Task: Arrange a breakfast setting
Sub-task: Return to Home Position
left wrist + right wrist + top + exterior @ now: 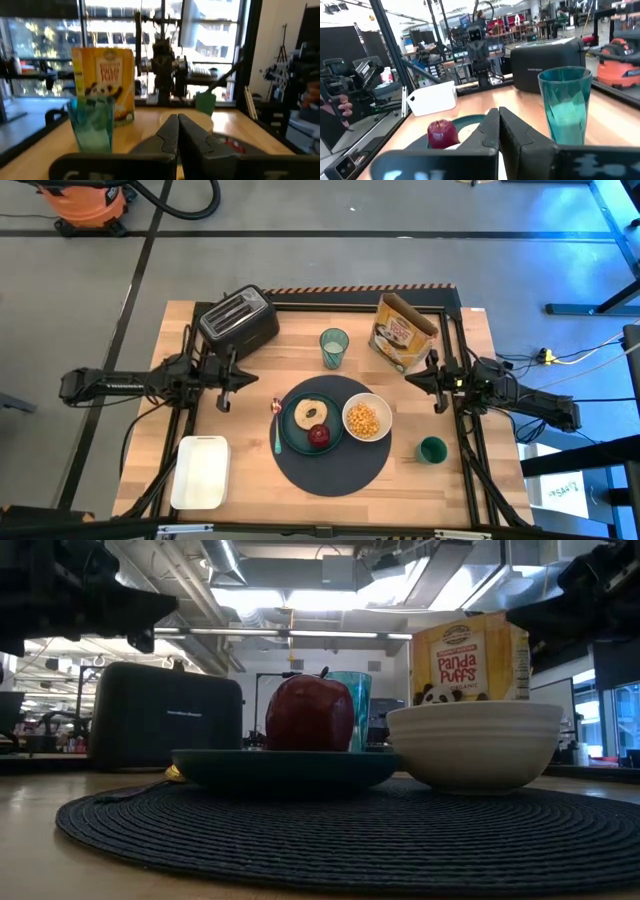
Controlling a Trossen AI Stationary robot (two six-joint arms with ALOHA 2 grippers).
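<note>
A round dark-blue mat (332, 465) lies at the table's middle. On it rests a teal plate (296, 432) with a bagel (311, 412) and a red fruit (319, 436), and a white bowl (367, 418) of yellow cereal. A teal utensil (277, 432) lies at the plate's left. A small dark-green mug (432, 449) stands right of the mat. My left gripper (226, 384) is shut and empty, left of the mat. My right gripper (436, 386) is shut and empty, right of the bowl. In the low view the fruit (309, 713) and bowl (474, 744) stand close.
A black toaster (238, 321) stands at the far left, a teal tumbler (334, 347) far of the mat, a cereal box (403, 331) at the far right. A white rectangular tray (201, 471) lies at the near left.
</note>
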